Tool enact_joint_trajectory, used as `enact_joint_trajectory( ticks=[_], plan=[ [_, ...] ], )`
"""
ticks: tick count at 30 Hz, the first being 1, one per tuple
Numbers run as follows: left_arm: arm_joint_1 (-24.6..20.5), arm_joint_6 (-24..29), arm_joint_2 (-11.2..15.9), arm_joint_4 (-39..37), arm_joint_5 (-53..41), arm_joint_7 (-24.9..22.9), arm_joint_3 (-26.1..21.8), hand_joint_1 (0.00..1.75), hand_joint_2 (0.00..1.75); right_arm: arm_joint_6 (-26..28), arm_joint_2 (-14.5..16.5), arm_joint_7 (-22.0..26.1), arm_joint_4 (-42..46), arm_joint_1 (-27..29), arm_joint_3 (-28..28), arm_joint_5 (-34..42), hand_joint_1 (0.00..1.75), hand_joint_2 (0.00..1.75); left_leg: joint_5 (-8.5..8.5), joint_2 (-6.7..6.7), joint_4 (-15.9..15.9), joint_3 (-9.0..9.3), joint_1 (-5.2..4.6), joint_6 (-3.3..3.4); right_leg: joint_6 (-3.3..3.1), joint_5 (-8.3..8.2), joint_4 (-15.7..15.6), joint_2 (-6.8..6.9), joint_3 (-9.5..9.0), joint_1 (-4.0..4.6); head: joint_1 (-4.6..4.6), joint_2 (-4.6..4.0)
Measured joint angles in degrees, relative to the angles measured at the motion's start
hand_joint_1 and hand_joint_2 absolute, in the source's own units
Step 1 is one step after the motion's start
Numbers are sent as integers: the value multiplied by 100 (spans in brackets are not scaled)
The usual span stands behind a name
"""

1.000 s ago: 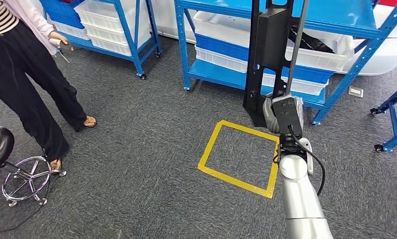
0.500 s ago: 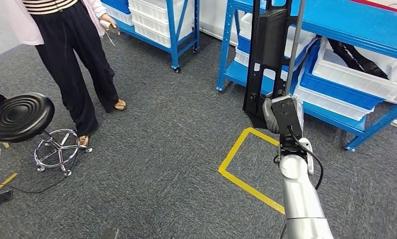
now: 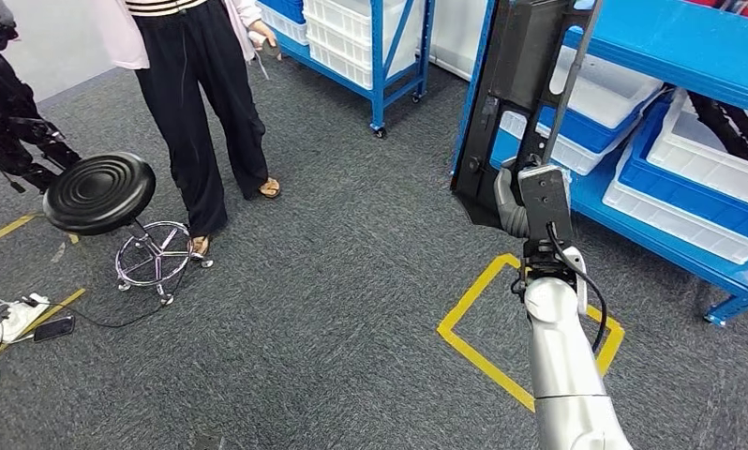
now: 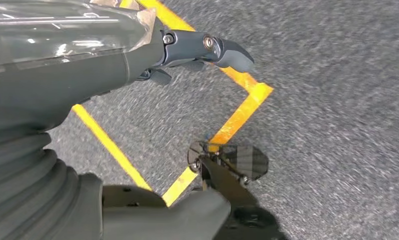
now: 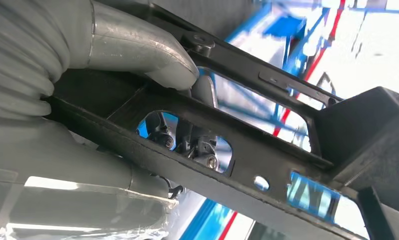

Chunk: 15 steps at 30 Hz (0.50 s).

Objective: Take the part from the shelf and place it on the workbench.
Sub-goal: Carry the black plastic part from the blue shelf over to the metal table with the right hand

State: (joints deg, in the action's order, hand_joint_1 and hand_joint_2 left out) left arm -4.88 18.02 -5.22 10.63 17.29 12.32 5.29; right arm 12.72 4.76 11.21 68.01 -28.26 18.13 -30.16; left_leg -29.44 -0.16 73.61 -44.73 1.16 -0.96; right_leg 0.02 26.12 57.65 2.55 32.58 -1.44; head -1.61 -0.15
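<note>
Right robot hand [image 3: 530, 202] gripped long black metal part [image 3: 516, 89] at lower end, part upright, rising above hand. Left robot hand [image 4: 112, 55] hung over carpet, fingers [image 4: 227, 50] extended, holding nothing. Blue shelf rack [image 3: 689, 47] with white bins beyond part. Yellow floor tape [image 3: 478, 352] below hand. Person [image 3: 197, 94] and black stool [image 3: 98, 192] well left.

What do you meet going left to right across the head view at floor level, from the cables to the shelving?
White power strip → black stool → person → yellow tape square → right robot hand holding the black part → blue shelf.
</note>
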Motion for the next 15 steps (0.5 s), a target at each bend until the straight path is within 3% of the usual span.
enact_joint_trajectory(
  ticks=[1, 3, 5, 8, 10, 12, 14, 15],
  plan=[
    [2, 1, 1, 0, -9, -5, 0, 0, 175, 0, 1, 0, 4, 0, 1, 0, 175, 175, 149, 49, -233, 119, 29, -24, 14, 11, 2, 64, -10, -8, -1, 0],
    [-7, 3, -3, 2, -24, -9, 0, 0, 175, 0, 3, 1, 28, -2, 1, 3, 175, 175, 468, 305, -1001, 551, 45, -48, 73, 51, 10, 170, -43, 2, -12, 0],
    [-23, 1, -13, 3, -38, -10, 0, 0, 175, 0, 1, 2, 78, -16, -3, 16, 175, 175, 584, 474, -1448, 795, 17, -6, 152, 91, 11, 271, -75, 49, 2, 0],
    [-27, -3, -15, 3, -61, -14, -1, 0, 175, -5, 6, 11, 166, -31, -7, 48, 175, 175, 593, 296, -1516, 800, -46, 144, 278, 130, -6, 401, -117, 67, 43, 0],
    [-28, -2, -9, 3, -81, -18, -2, 0, 175, -13, 4, 18, 219, -28, -8, 68, 175, 175, 631, 162, -1559, 819, -45, 253, 305, 287, 258, 178, -2, 30, 56, 0],
    [-43, -2, -4, 3, -100, -20, -4, 0, 175, -20, -10, 24, 249, -15, -9, 83, 175, 175, 647, 16, -1572, 822, -39, 322, 266, 607, 1000, -136, 367, 19, 76, 0],
    [-48, -2, -10, 2, -116, -28, -3, 0, 175, -33, -32, 25, 277, 5, -10, 91, 175, 175, 647, -161, -1570, 821, -52, 342, 267, 807, 1677, -233, 737, 38, 84, 0],
    [-46, -3, -12, 2, -128, -34, -3, 0, 175, -46, -40, 17, 309, 7, -10, 92, 175, 175, 648, -254, -1568, 822, -58, 342, 294, 774, 1726, -249, 793, 48, 87, 0]
  ],
)
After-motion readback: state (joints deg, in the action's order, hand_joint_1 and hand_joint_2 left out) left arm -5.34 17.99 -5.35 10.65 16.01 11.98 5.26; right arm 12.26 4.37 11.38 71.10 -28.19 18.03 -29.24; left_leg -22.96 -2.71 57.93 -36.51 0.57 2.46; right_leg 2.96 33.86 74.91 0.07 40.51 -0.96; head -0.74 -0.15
